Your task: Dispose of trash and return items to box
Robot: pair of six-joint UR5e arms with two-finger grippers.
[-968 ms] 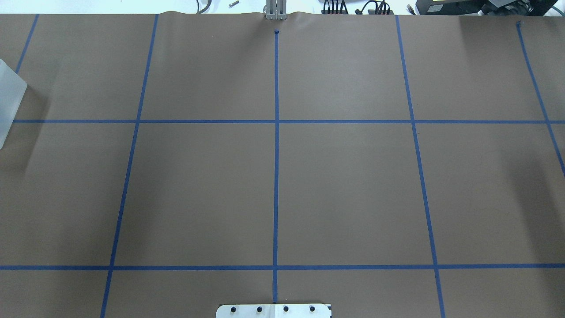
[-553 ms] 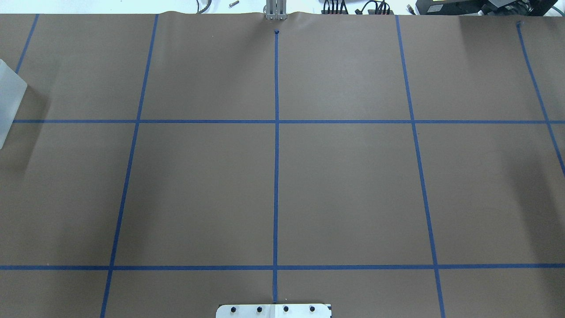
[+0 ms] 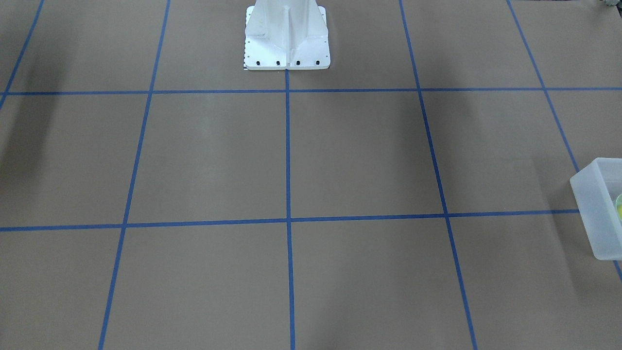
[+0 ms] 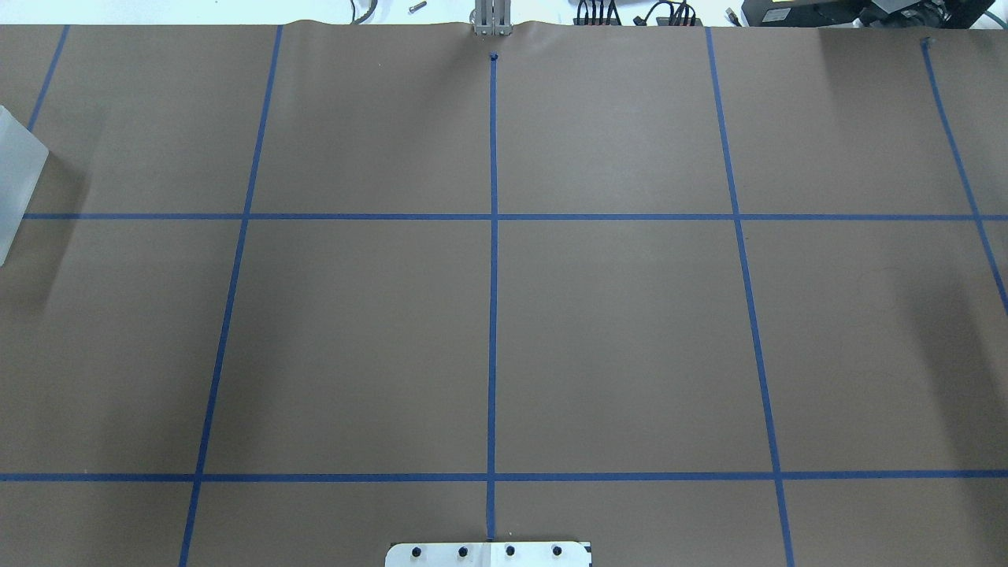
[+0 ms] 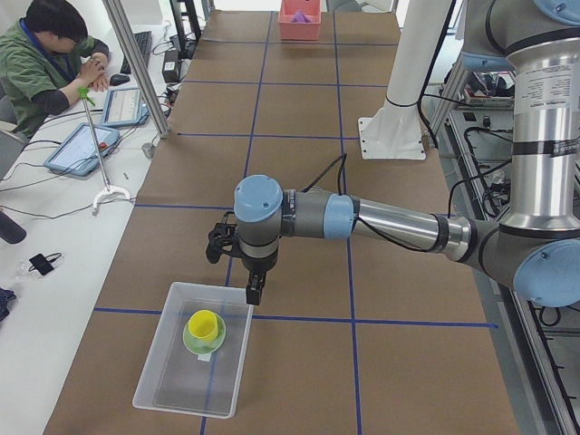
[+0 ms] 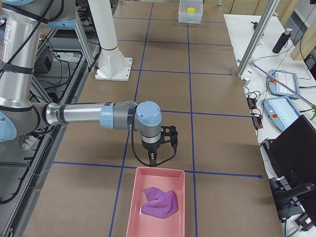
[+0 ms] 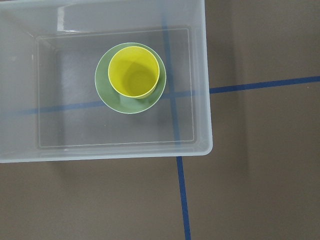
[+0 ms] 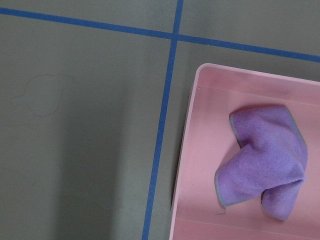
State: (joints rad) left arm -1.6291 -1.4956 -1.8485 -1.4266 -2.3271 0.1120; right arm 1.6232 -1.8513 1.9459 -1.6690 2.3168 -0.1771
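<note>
The box [image 7: 206, 100], a frosted translucent bin, is seen from above in the left wrist view. Inside it, at 11 o'clock from the picture's centre, the pale green bowl [image 7: 131, 105] rests on the floor of the box, and the yellow cup [image 7: 134, 71] stands upright in the bowl, mouth up. Both are kept well apart from the walls.

In the exterior left view the box [image 5: 163, 381] lies on the brown-papered desk [image 5: 299, 163], over a crossing of blue tape lines. The left fingers [image 5: 256, 292] are held above the box's rim, at 1 o'clock from the cup, pointing down. Whether they are spread or pressed together cannot be told, as they are shown only in this side view. Nothing is seen held in them.

In the exterior right view the right fingers [image 6: 152, 159] are hung, pointing down, just beyond the far edge of a pink tray [image 6: 133, 197], at 12 o'clock from the purple cloth [image 6: 160, 202] crumpled in it. Their state cannot be told either.

In the overhead view only a corner of the box [image 4: 16, 173] is shown, at 9 o'clock. A person [image 5: 45, 63] is seated at a side bench.
</note>
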